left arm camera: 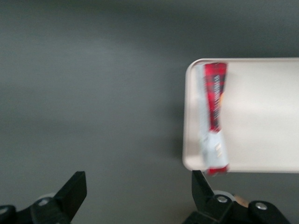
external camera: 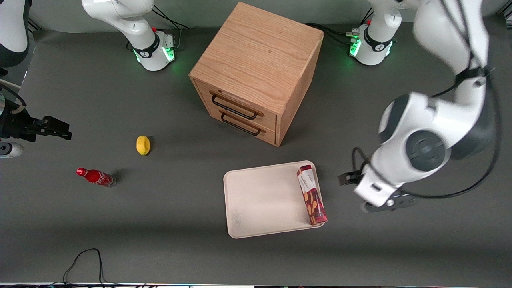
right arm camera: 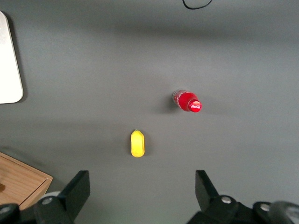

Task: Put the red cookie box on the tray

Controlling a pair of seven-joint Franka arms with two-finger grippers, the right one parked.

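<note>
Red soda bottle (external camera: 96,177) on its side and a yellow lemon (external camera: 143,145) toward the parked arm's end of the table; wooden drawer cabinet (external camera: 256,72) mid-table. Red cookie box (external camera: 311,194) lies flat on the tray (external camera: 260,200), along the short rim nearest the working arm. Gripper (left arm camera: 138,196) hangs above bare table just beside that rim, fingers (left arm camera: 70,193) spread wide, holding nothing.

Open end effector (left arm camera: 135,196) above bare table (left arm camera: 93,93)
</note>
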